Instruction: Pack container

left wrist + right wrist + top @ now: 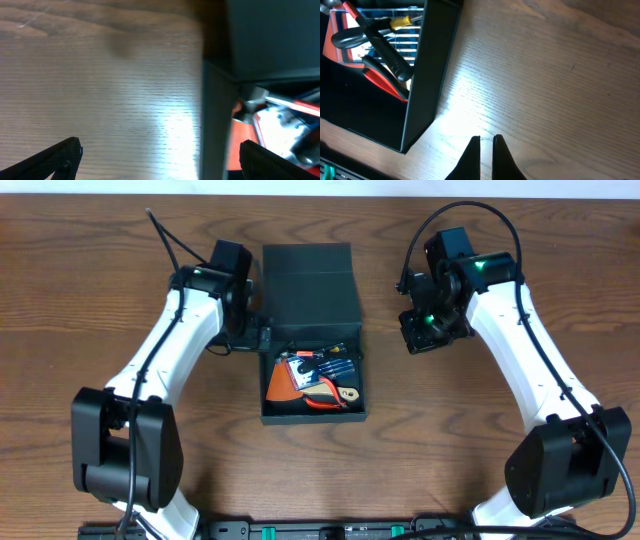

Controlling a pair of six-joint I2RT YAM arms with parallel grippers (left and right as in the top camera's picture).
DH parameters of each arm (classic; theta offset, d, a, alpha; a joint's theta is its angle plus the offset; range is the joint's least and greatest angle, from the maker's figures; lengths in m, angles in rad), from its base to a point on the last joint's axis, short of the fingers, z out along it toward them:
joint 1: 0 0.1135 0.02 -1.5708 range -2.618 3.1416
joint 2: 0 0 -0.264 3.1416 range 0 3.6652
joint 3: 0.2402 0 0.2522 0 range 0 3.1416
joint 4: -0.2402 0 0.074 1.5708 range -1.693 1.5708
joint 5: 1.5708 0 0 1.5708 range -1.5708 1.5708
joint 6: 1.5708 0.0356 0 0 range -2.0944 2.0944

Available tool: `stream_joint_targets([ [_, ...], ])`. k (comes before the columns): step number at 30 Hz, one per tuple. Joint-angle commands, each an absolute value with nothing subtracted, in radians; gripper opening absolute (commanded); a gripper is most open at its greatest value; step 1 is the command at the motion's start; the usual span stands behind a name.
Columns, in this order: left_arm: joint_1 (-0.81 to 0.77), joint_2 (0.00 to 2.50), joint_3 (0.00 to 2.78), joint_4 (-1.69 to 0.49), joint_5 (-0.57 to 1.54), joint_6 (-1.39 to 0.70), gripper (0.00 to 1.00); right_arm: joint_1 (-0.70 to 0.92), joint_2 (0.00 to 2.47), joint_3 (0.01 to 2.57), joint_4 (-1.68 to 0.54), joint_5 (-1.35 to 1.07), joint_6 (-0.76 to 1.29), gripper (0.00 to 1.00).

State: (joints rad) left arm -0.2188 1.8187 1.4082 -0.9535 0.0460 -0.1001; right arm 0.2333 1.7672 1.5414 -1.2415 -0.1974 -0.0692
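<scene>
The container (310, 280) is dark teal-green, the pliers (385, 82) inside red-handled, the table (60, 300) brown with fine wood grain.

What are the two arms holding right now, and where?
Nothing. The left gripper is open astride one wall of the container, not clamping it; the right gripper is shut, empty, over the table.

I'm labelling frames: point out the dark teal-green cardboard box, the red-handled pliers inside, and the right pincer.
dark teal-green cardboard box (312, 275): overhead view, flap lid.
red-handled pliers (385, 82): right wrist view, red handle.
right pincer (486, 138): right wrist view, between fingertips.
</scene>
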Motion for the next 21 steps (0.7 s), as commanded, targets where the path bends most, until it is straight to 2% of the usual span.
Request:
stream_joint_targets([
  [1,-0.172,1.824,1.404,-0.955,0.044,-0.088,1.00,0.256,1.769,1.533,-1.236,-0.191,-0.057,0.01],
  [7,-0.126,1.821,1.404,-0.952,0.068,-0.083,0.98,0.270,1.769,1.533,-1.222,-0.191,-0.057,0.01],
  [21,-0.125,1.842,1.327,-0.884,0.115,-0.084,0.96,0.296,1.769,1.532,-1.210,-0.191,-0.038,0.01],
])
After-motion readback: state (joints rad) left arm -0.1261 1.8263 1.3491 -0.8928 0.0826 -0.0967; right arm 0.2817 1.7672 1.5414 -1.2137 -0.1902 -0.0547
